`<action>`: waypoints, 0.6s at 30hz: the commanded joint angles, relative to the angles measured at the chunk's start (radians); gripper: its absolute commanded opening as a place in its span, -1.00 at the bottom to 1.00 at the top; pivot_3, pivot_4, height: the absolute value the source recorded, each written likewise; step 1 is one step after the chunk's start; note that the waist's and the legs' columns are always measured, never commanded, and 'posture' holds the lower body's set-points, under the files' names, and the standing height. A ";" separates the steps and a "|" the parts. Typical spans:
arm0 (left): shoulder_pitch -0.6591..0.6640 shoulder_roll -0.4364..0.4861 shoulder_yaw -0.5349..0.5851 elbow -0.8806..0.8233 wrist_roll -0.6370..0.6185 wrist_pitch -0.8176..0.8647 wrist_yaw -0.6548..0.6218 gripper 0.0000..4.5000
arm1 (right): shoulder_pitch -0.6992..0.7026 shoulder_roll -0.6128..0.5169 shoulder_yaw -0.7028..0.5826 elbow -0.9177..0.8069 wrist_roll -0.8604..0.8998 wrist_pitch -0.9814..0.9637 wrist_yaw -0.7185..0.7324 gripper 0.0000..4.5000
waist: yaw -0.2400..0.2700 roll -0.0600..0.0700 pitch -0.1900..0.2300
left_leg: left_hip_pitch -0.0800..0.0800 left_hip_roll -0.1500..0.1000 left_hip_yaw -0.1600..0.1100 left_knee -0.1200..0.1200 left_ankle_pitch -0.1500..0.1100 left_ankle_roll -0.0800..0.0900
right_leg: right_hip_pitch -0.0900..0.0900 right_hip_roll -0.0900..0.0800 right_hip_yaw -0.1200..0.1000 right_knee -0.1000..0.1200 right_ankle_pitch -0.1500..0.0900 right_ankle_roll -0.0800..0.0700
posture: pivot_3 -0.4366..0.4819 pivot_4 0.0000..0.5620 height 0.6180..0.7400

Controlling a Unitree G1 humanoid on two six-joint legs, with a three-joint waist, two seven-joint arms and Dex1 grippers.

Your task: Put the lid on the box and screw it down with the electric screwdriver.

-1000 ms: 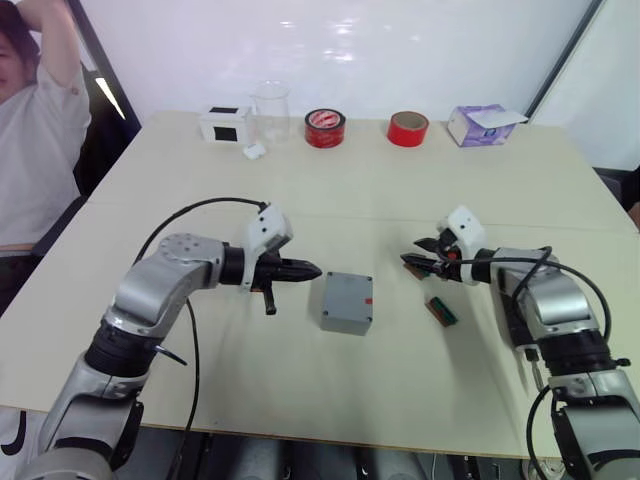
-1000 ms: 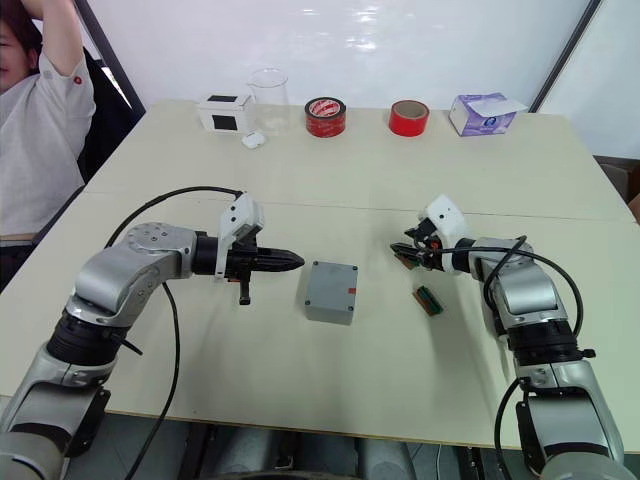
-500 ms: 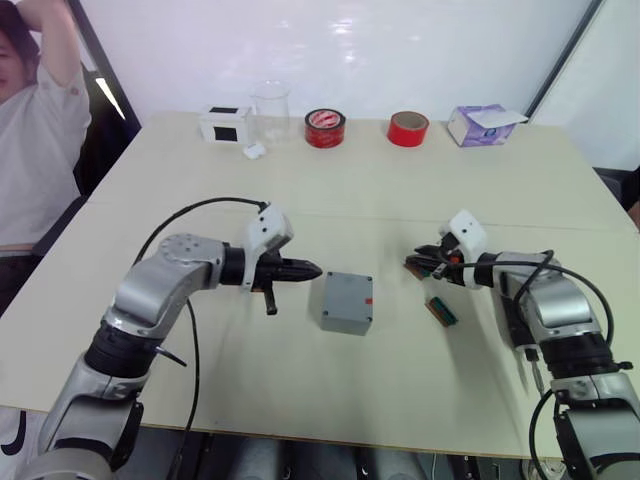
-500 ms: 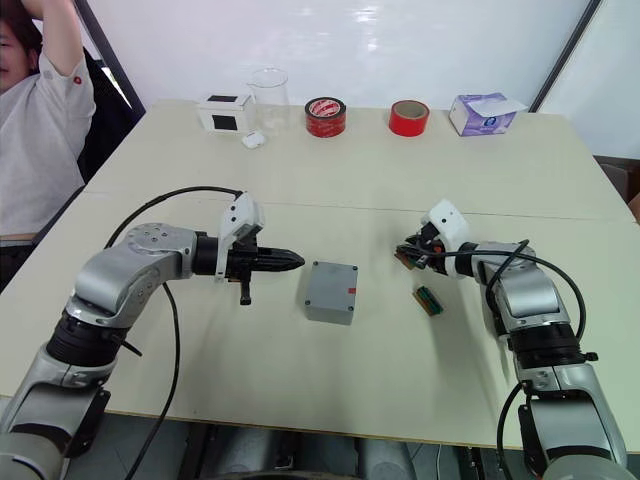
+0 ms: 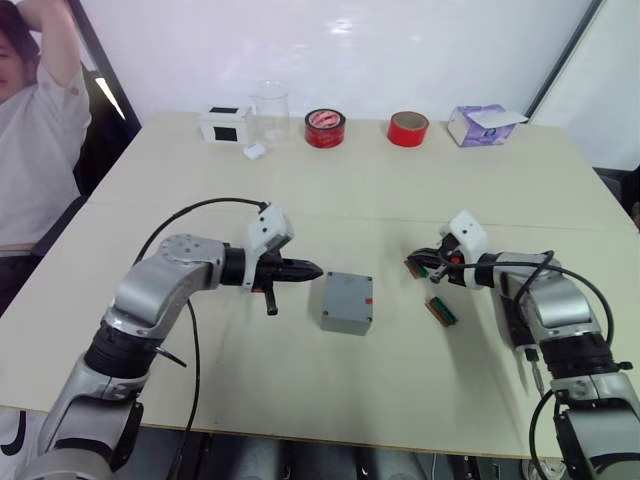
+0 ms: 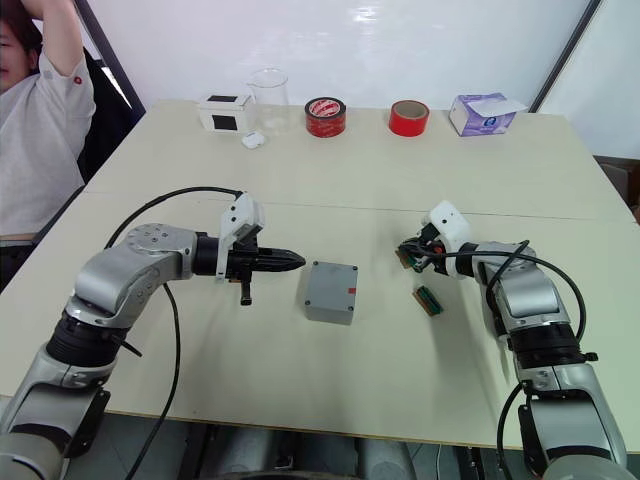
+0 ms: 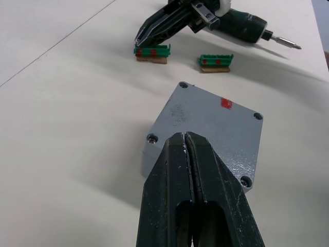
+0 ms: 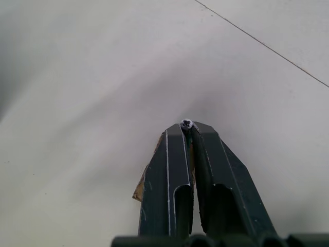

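Fingers of the right gripper (image 8: 187,126) pinch a tiny screw (image 8: 186,123) at their very tips, so it could slip before reaching the box (image 5: 347,302); the left gripper's (image 7: 185,140) are pressed together.

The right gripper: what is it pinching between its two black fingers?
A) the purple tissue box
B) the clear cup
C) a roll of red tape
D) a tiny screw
D: in the right wrist view, the right gripper is closed, with a tiny screw held at the very tips, its little silver cross-slot head showing.
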 commanded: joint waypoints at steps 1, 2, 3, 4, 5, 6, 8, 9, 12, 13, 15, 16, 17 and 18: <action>-0.005 0.009 0.014 -0.024 -0.011 -0.002 0.005 -1.00 | 0.007 -0.006 -0.015 -0.027 0.012 0.004 0.013 -0.98 | 0.000 0.000 0.000 | 0.000 0.000 0.000 0.000 0.000 0.000 | 0.000 0.000 0.000 0.000 0.000 0.000 | -0.05 -0.47 1.00; -0.005 0.009 0.014 -0.024 -0.011 -0.002 0.006 -1.00 | 0.008 -0.007 -0.015 -0.030 0.012 0.004 0.013 -0.98 | 0.000 0.000 0.000 | 0.000 0.000 0.000 0.000 0.000 0.000 | 0.000 0.000 0.000 0.000 0.000 0.000 | -0.05 -0.47 1.00; -0.003 0.010 0.014 -0.024 -0.011 -0.002 0.006 -1.00 | 0.009 -0.009 -0.017 -0.035 0.013 0.002 0.016 -0.98 | 0.000 0.000 0.000 | 0.000 0.000 0.000 0.000 0.000 0.000 | 0.000 0.000 0.000 0.000 0.000 0.000 | -0.05 -0.47 1.00; -0.003 0.010 0.015 -0.023 -0.011 -0.002 0.006 -1.00 | 0.010 -0.010 -0.020 -0.040 0.015 0.001 0.018 -0.98 | 0.000 0.000 0.000 | 0.000 0.000 0.000 0.000 0.000 0.000 | 0.000 0.000 0.000 0.000 0.000 0.000 | -0.05 -0.47 1.00; -0.001 0.011 0.015 -0.023 -0.012 -0.002 0.005 -1.00 | 0.010 -0.012 -0.023 -0.046 0.017 0.000 0.021 -0.98 | 0.000 0.000 0.000 | 0.000 0.000 0.000 0.000 0.000 0.000 | 0.000 0.000 0.000 0.000 0.000 0.000 | -0.05 -0.47 1.00; 0.000 0.011 0.015 -0.024 -0.012 -0.003 0.005 -1.00 | 0.010 -0.014 -0.026 -0.051 0.019 0.000 0.024 -0.98 | 0.000 0.000 0.000 | 0.000 0.000 0.000 0.000 0.000 0.000 | 0.000 0.000 0.000 0.000 0.000 0.000 | -0.05 -0.47 1.00; 0.002 0.011 0.014 -0.023 -0.011 -0.003 0.004 -1.00 | 0.007 -0.018 -0.032 -0.060 0.022 0.001 0.030 -0.98 | 0.000 0.000 0.000 | 0.000 0.000 0.000 0.000 0.000 0.000 | 0.000 0.000 0.000 0.000 0.000 0.000 | -0.05 -0.47 1.00; 0.001 0.011 0.013 -0.021 -0.011 -0.003 0.004 -1.00 | 0.003 -0.019 -0.035 -0.063 0.024 0.003 0.031 -0.98 | 0.000 0.000 0.000 | 0.000 0.000 0.000 0.000 0.000 0.000 | 0.000 0.000 0.000 0.000 0.000 0.000 | -0.05 -0.47 1.00; 0.003 0.011 0.014 -0.020 -0.011 -0.003 0.004 -1.00 | -0.009 -0.016 -0.056 -0.076 0.047 0.028 0.029 -0.98 | 0.000 0.000 0.000 | 0.000 0.000 0.000 0.000 0.000 0.000 | 0.000 0.000 0.000 0.000 0.000 0.000 | -0.05 -0.47 1.00; 0.003 0.011 0.015 -0.020 -0.012 -0.002 0.005 -1.00 | -0.013 -0.014 -0.064 -0.080 0.057 0.041 0.028 -0.98 | 0.000 0.000 0.000 | 0.000 0.000 0.000 0.000 0.000 0.000 | 0.000 0.000 0.000 0.000 0.000 0.000 | -0.05 -0.47 1.00; 0.005 0.009 0.018 -0.019 -0.015 0.000 0.006 -1.00 | -0.016 -0.015 -0.074 -0.092 0.072 0.059 0.030 -0.98 | 0.000 0.000 0.000 | 0.000 0.000 0.000 0.000 0.000 0.000 | 0.000 0.000 0.000 0.000 0.000 0.000 | -0.05 -0.47 1.00; 0.005 0.008 0.020 -0.018 -0.017 0.001 0.006 -1.00 | -0.017 -0.015 -0.078 -0.097 0.078 0.066 0.031 -0.98 | 0.000 0.000 0.000 | 0.000 0.000 0.000 0.000 0.000 0.000 | 0.000 0.000 0.000 0.000 0.000 0.000 | -0.05 -0.47 1.00; 0.006 0.008 0.020 -0.018 -0.018 0.002 0.006 -1.00 | -0.018 -0.015 -0.081 -0.100 0.083 0.072 0.031 -0.98 | 0.000 0.000 0.000 | 0.000 0.000 0.000 0.000 0.000 0.000 | 0.000 0.000 0.000 0.000 0.000 0.000 | -0.05 -0.47 1.00; 0.006 0.008 0.021 -0.017 -0.019 0.002 0.006 -1.00 | -0.018 -0.015 -0.083 -0.102 0.085 0.076 0.031 -0.98 | 0.000 0.000 0.000 | 0.000 0.000 0.000 0.000 0.000 0.000 | 0.000 0.000 0.000 0.000 0.000 0.000 | -0.05 -0.47 1.00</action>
